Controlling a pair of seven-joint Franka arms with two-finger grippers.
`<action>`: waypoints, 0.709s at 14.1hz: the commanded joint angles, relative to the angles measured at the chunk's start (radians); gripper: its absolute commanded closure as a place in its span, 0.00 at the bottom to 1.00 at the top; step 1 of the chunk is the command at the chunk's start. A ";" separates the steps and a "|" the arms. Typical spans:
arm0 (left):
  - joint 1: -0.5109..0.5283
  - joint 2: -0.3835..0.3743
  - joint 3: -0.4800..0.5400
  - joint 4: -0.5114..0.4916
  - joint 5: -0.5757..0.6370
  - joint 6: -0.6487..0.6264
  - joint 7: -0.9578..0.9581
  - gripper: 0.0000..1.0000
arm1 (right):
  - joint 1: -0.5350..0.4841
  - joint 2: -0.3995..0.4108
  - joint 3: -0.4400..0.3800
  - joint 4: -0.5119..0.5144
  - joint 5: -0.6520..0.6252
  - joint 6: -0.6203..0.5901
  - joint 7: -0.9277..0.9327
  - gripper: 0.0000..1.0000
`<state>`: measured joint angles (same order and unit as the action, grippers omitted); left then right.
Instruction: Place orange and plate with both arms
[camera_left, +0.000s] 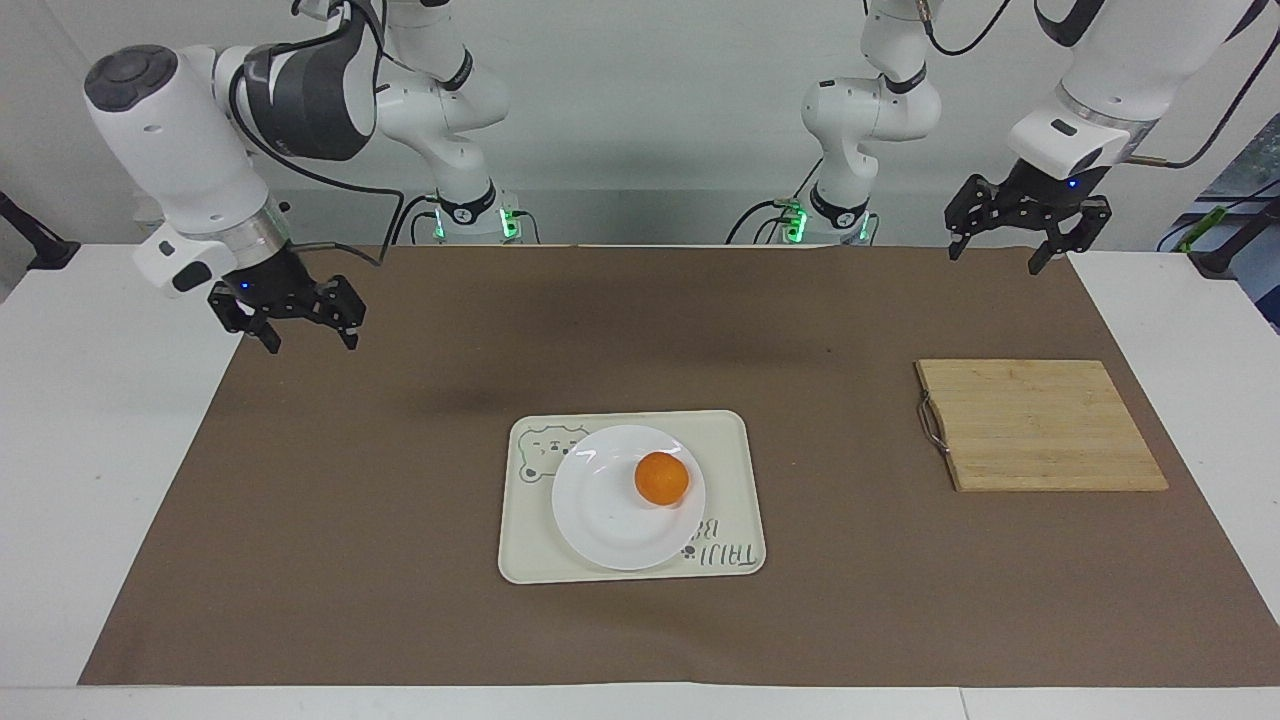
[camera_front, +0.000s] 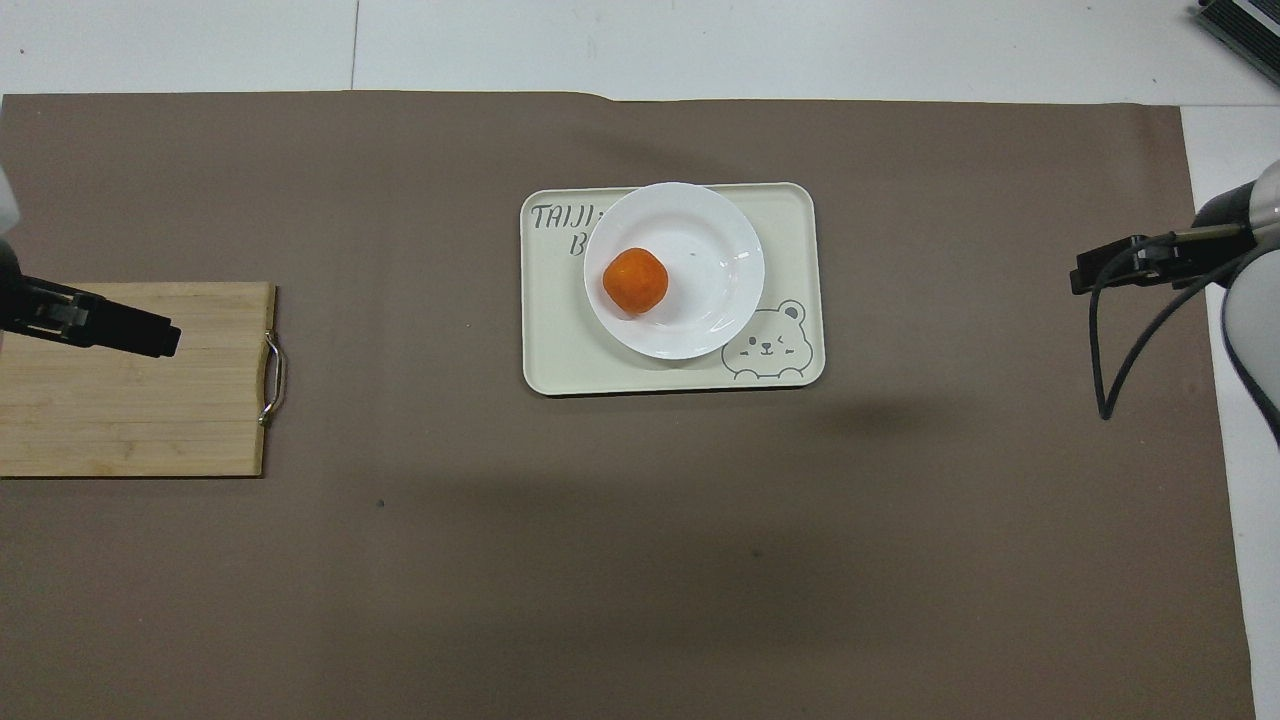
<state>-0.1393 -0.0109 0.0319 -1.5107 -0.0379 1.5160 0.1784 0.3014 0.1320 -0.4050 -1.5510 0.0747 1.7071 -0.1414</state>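
The orange (camera_left: 661, 478) (camera_front: 635, 281) rests on the white plate (camera_left: 600, 515) (camera_front: 705, 250), off-centre toward the left arm's end. The plate sits on a cream tray (camera_left: 728, 440) (camera_front: 795, 215) with a bear drawing, in the middle of the brown mat. My right gripper (camera_left: 311, 343) hangs open and empty over the mat's edge at the right arm's end, well away from the tray. My left gripper (camera_left: 995, 258) is open and empty, raised near the cutting board at the left arm's end; the left arm waits.
A wooden cutting board (camera_left: 1040, 425) (camera_front: 130, 400) with a metal handle lies toward the left arm's end. The brown mat (camera_left: 400, 560) covers most of the white table. The right arm's cable (camera_front: 1110, 350) loops over the mat's edge.
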 joint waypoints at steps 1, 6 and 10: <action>0.006 -0.009 -0.004 0.000 0.016 -0.017 0.004 0.00 | -0.083 -0.020 0.057 0.037 -0.026 -0.044 0.039 0.00; 0.006 -0.009 -0.004 0.000 0.016 -0.017 0.006 0.00 | -0.332 -0.057 0.341 0.042 -0.062 -0.076 0.083 0.00; 0.006 -0.011 -0.004 0.000 0.016 -0.017 0.004 0.00 | -0.392 -0.098 0.413 0.038 -0.089 -0.102 0.092 0.00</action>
<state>-0.1393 -0.0109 0.0319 -1.5107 -0.0379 1.5160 0.1784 -0.0597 0.0625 -0.0225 -1.5127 0.0089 1.6348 -0.0672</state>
